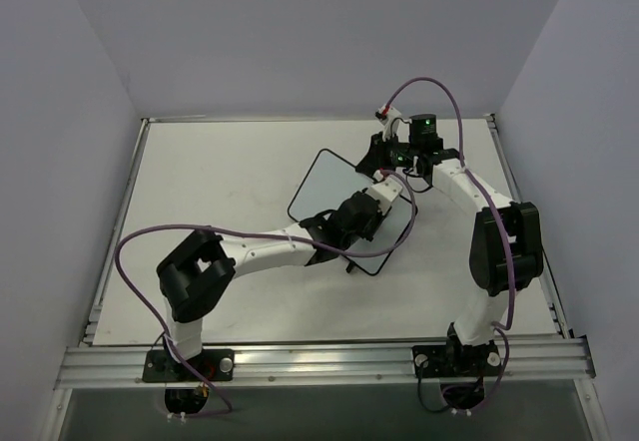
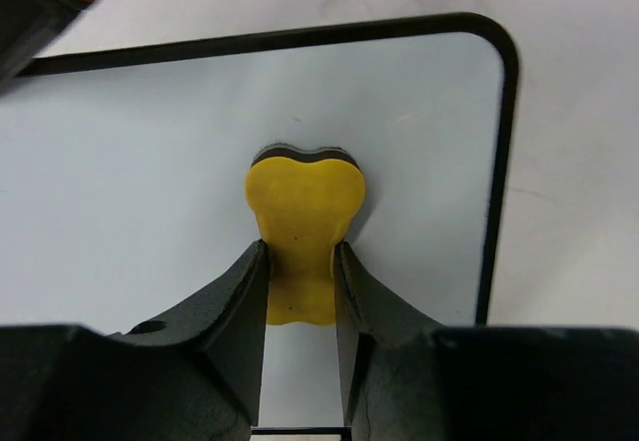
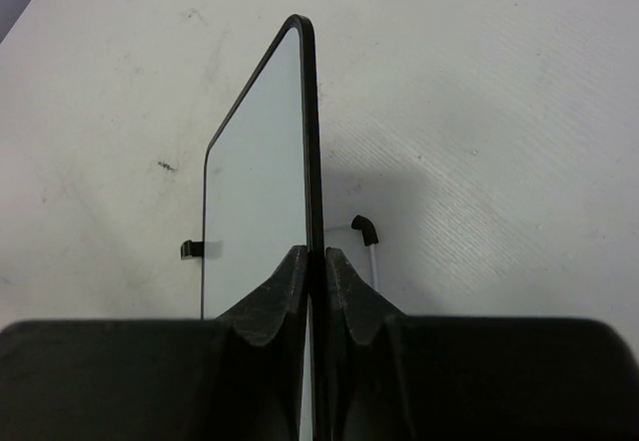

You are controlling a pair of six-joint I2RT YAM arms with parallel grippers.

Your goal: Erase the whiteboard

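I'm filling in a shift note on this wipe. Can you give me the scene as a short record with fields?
left gripper: shut on the yellow eraser
yellow eraser: against the face of the whiteboard, near a rounded corner
right gripper: shut on the whiteboard's thin black rim
whiteboard face: no writing on the parts that show

The whiteboard (image 2: 150, 162) is white, black-rimmed; the eraser (image 2: 305, 217) yellow.

Fixed camera looks down on the white bench (image 1: 200, 187); wrist cameras peer closely past left end effector (image 2: 300, 251) and right end effector (image 3: 314, 253), all sharing the black-rimmed rectangular whiteboard (image 1: 324, 177).
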